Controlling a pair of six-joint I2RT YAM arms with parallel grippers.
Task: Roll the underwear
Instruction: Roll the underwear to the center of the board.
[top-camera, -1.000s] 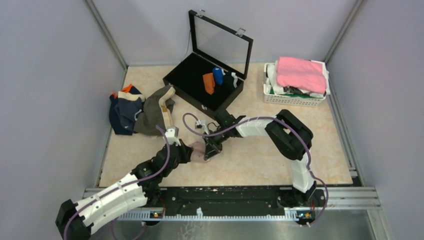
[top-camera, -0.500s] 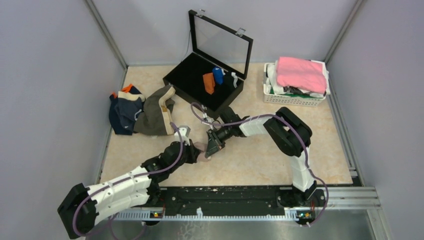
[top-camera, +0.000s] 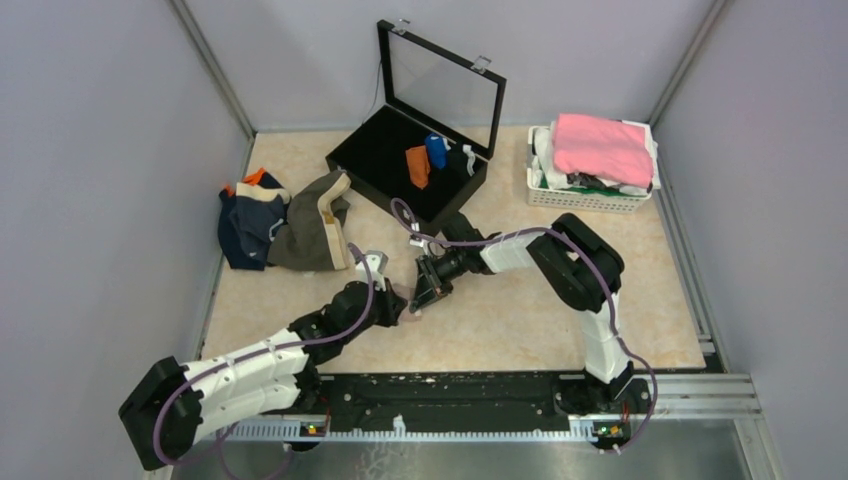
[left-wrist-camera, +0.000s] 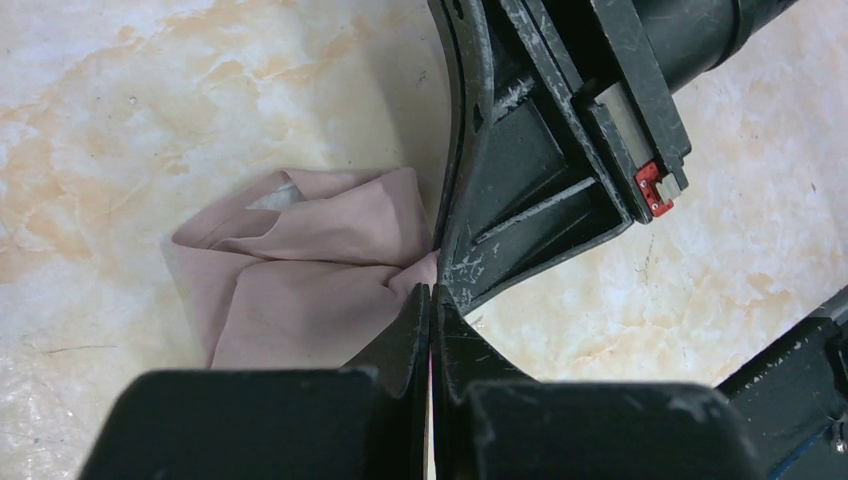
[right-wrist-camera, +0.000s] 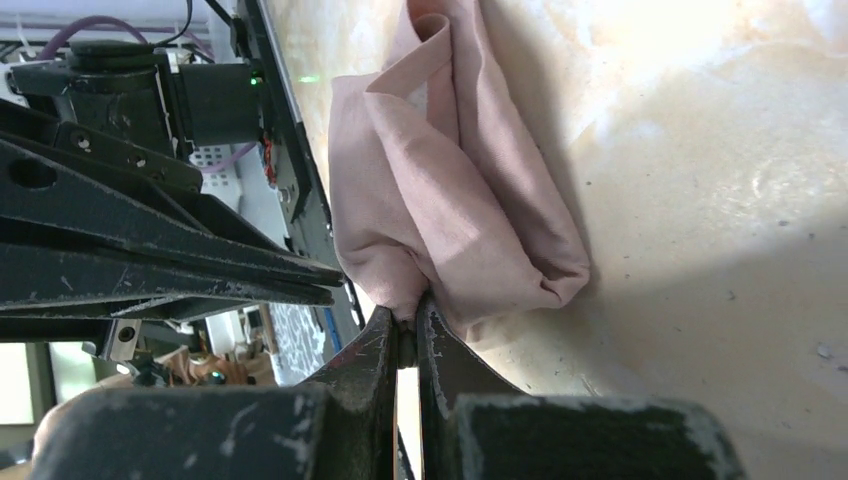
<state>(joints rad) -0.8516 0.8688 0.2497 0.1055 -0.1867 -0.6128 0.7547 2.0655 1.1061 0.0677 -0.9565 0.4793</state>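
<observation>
A pale pink-beige underwear (top-camera: 405, 303) lies crumpled on the table between my two grippers. In the left wrist view the underwear (left-wrist-camera: 300, 270) sits just ahead of my left gripper (left-wrist-camera: 432, 295), which is shut and empty, its tips just beside the cloth. My right gripper (right-wrist-camera: 405, 320) is shut on a fold of the same underwear (right-wrist-camera: 450, 200). In the top view the left gripper (top-camera: 396, 298) and right gripper (top-camera: 420, 298) meet tip to tip. More underwear, navy (top-camera: 240, 228) and olive-brown (top-camera: 310, 230), is piled at the far left.
A black case (top-camera: 372, 160) with its glass lid raised stands at the back and holds rolled orange (top-camera: 418, 166) and blue (top-camera: 436, 150) pieces. A white basket (top-camera: 590, 197) with a bright pink cloth (top-camera: 602, 147) stands at the back right. The right gripper's finger (left-wrist-camera: 520, 180) crowds the left wrist view.
The left gripper has shifted slightly right with the pink-beige underwear held in the right gripper.
</observation>
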